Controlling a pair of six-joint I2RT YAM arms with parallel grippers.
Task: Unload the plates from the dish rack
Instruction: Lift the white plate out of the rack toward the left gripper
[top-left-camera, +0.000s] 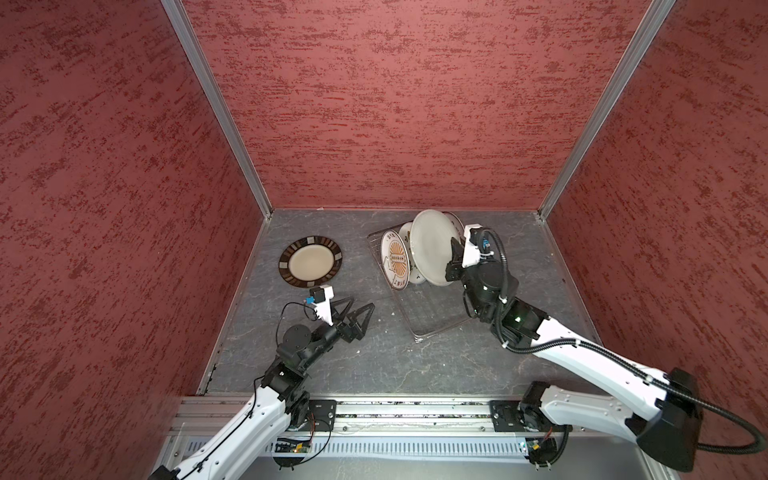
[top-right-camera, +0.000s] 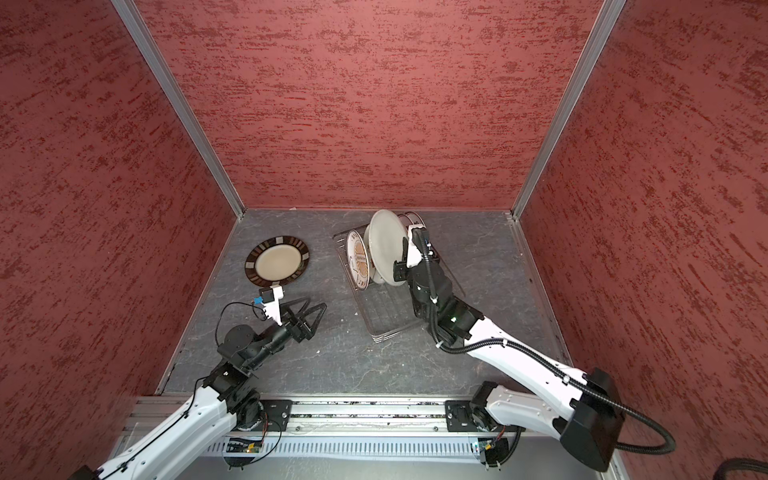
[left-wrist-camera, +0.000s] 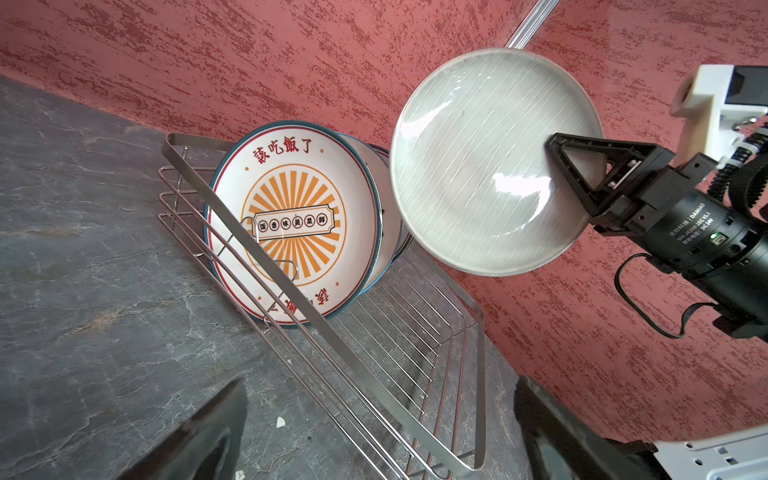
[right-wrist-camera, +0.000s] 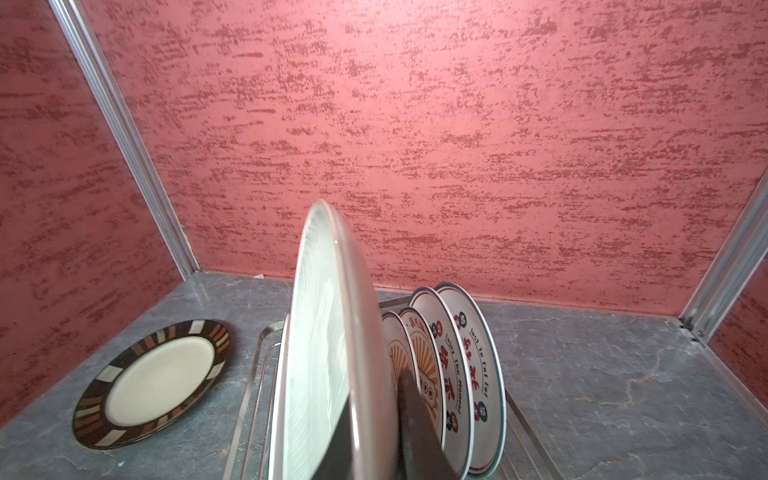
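Right arm (top-left-camera: 590, 357) outstretched, right claw (top-left-camera: 454, 246) pinching pale plate (top-left-camera: 432, 245) over rack (top-left-camera: 432, 320), left claw (top-left-camera: 361, 302) wide

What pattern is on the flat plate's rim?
The rim is dark with pale and brown stripes, clearest in the right wrist view.

Striped plate (left-wrist-camera: 478, 145) is pale; sunburst plate (left-wrist-camera: 293, 187) orange.

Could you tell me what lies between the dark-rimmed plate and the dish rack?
Only bare tabletop, from dark-rimmed plate to dish rack, in both top views.
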